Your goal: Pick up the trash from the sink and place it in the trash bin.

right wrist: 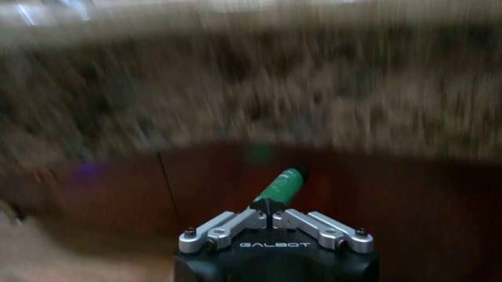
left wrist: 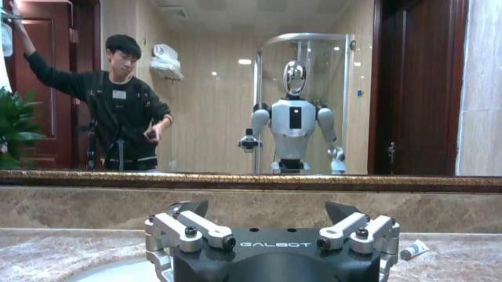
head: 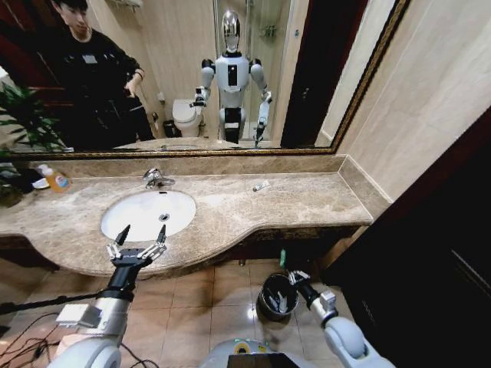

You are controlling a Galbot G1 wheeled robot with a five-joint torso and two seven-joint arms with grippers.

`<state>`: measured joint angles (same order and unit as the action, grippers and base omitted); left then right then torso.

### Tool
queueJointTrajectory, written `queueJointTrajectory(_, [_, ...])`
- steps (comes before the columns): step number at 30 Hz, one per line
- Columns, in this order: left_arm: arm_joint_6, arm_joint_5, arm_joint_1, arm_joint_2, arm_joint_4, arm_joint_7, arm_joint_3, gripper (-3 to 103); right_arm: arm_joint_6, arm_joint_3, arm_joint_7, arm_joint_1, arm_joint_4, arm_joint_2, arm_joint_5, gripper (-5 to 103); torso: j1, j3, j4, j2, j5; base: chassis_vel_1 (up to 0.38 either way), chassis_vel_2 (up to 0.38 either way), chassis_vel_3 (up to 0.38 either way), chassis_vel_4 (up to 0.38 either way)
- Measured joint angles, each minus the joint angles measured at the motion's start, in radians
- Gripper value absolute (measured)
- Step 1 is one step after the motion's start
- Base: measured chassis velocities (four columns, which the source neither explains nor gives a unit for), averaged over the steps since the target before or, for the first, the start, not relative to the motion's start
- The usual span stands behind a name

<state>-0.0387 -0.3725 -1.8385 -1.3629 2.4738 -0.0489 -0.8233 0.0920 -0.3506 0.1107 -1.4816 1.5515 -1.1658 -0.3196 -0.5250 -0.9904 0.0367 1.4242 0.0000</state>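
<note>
We see the left gripper (head: 141,232) raised in front of the beige marble counter (head: 291,203), level with the near rim of the white oval sink (head: 147,213). Its two dark fingertips (head: 123,231) stand wide apart and carry nothing. In the left wrist view the same left gripper (left wrist: 267,210) faces the gold-framed wall mirror (left wrist: 235,88), with its jaws spread.

We see the right gripper (head: 290,275) low on the robot's right, just above the rim of the small round shiny metal trash bin (head: 276,296), which stands on the tiled floor (head: 222,299) below the counter edge. In the right wrist view the right gripper (right wrist: 271,207) has its jaws pressed together on one end of a green tube (right wrist: 281,185). The tube projects forward and tilts upward, in front of the dark wood cabinet face (right wrist: 392,205) under the counter.

A white mini tube with dark marks (head: 261,185) lies flat on the counter, well to the right of the sink and near the mirror. The chrome tap (head: 156,179) stands at the far rim of the sink. A yellow-orange bottle (head: 55,179) stands on the counter at the far left, well apart from the sink. Pale items lie inside the trash bin; we cannot tell what they are.
</note>
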Motion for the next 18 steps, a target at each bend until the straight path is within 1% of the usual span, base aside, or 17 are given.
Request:
queueJointTrajectory(2, [0.000, 0.000, 0.000, 0.000, 0.000, 0.000, 0.000, 100, 0.006, 0.009, 0.011, 0.051, -0.125, -0.037, 0.032, 0, 0.000, 0.000, 0.0001, 0.000, 0.0002, 0.000, 0.000, 0.000, 0.000])
queueJointTrajectory(3, [0.000, 0.000, 0.000, 0.000, 0.000, 0.000, 0.000, 100, 0.006, 0.009, 0.011, 0.051, -0.125, -0.037, 0.032, 0, 0.000, 0.000, 0.0001, 0.000, 0.0002, 0.000, 0.000, 0.000, 0.000])
queueJointTrajectory(5, [0.000, 0.000, 0.000, 0.000, 0.000, 0.000, 0.000, 100, 0.012, 0.016, 0.024, 0.098, -0.241, -0.072, 0.058, 0, 0.000, 0.000, 0.0001, 0.000, 0.0001, 0.000, 0.000, 0.000, 0.000])
queueJointTrajectory(6, [0.000, 0.000, 0.000, 0.000, 0.000, 0.000, 0.000, 100, 0.012, 0.016, 0.024, 0.098, -0.241, -0.072, 0.058, 0, 0.000, 0.000, 0.0001, 0.000, 0.0001, 0.000, 0.000, 0.000, 0.000])
queueJointTrajectory(8, [0.000, 0.000, 0.000, 0.000, 0.000, 0.000, 0.000, 100, 0.025, 0.016, 0.032, 0.135, -0.329, -0.098, 0.075, 0, 0.000, 0.000, 0.0001, 0.000, -0.0002, 0.000, 0.000, 0.000, 0.000])
queueJointTrajectory(9, [0.000, 0.000, 0.000, 0.000, 0.000, 0.000, 0.000, 100, 0.025, 0.016, 0.032, 0.135, -0.329, -0.098, 0.075, 0, 0.000, 0.000, 0.0001, 0.000, -0.0002, 0.000, 0.000, 0.000, 0.000])
queueJointTrajectory(13, [0.000, 0.000, 0.000, 0.000, 0.000, 0.000, 0.000, 100, 0.055, 0.010, 0.035, 0.188, -0.457, -0.133, 0.091, 0, 0.000, 0.000, 0.0001, 0.000, -0.0003, 0.000, 0.000, 0.000, 0.000])
queueJointTrajectory(18, [0.000, 0.000, 0.000, 0.000, 0.000, 0.000, 0.000, 100, 0.069, 0.002, 0.037, 0.220, -0.533, -0.151, 0.100, 0, 0.000, 0.000, 0.0000, 0.000, 0.0000, 0.000, 0.000, 0.000, 0.000])
